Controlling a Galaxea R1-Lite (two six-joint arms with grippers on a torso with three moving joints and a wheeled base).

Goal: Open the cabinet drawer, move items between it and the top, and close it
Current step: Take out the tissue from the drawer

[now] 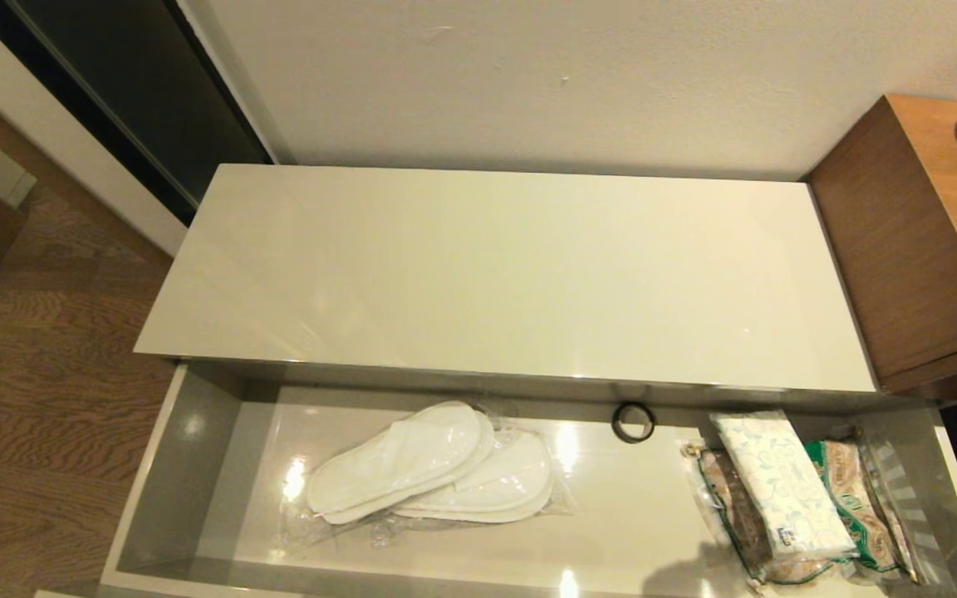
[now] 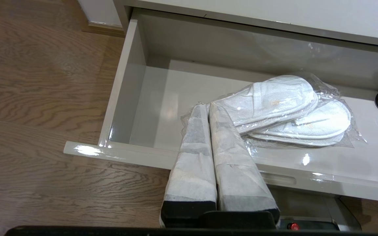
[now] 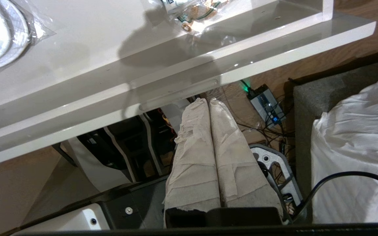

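Observation:
The cabinet drawer [image 1: 188, 465] stands pulled out wide below the bare cream top [image 1: 512, 266]. Inside it, the plastic-wrapped white slippers [image 1: 429, 465] lie left of centre and the leaf-print tissue pack [image 1: 777, 486] rests at the right, on top of snack bags. Neither gripper shows in the head view. In the left wrist view my left gripper [image 2: 207, 106] is shut and empty, reaching over the drawer's front edge [image 2: 126, 152], its tips in line with the slippers [image 2: 281, 105]. My right gripper [image 3: 207, 101] is shut and empty, just below the slot pull [image 3: 179, 96] on the drawer front.
A small black ring [image 1: 633, 422] lies at the drawer's back wall. Green-labelled snack bags [image 1: 852, 498] lie under and beside the tissue pack. The taller brown wooden cabinet [image 1: 919, 241] stands at the right, wood floor [image 1: 46, 374] at the left. A white cloth [image 3: 356, 147] lies right of the robot's base.

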